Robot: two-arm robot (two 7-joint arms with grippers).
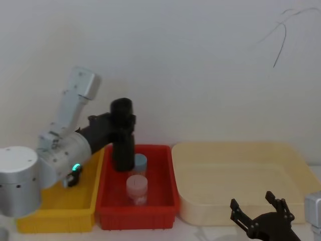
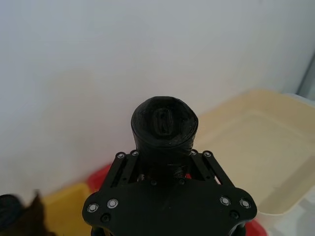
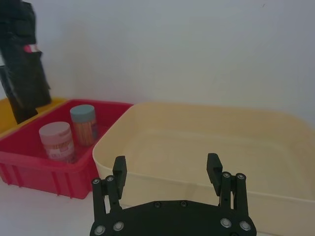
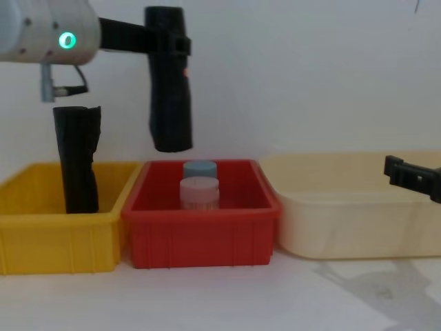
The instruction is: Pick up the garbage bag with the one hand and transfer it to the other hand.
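1. The left claw, black and long-fingered on a silver wrist with a green glowing ring, is clamped around the upper part of the smooth, black, tightly rolled garbage bag. The bag hangs upright in the air over the rear left part of the red plastic bin, clear of its rim.
2. The right claw, of the same black build, sits low in front of the cream plastic tray. Its fingers are spread and empty, well apart from the bag.
3. For a clean handover, the right claw should probably take the free lower half of the roll, below the left fingers.
4. The left claw should let go only once the right has closed firmly, because the smooth roll could slip.
5. The roll's lower end should stay above the blue-lidded jar and the pink-lidded jar standing in the red bin.
6. In the left wrist view, the claw's body covers the lower length of the roll.
7. The yellow plastic bin hides the base of a second black roll with a rumpled top.
8. The right arm's wrist is cut off at the edge of the head view.
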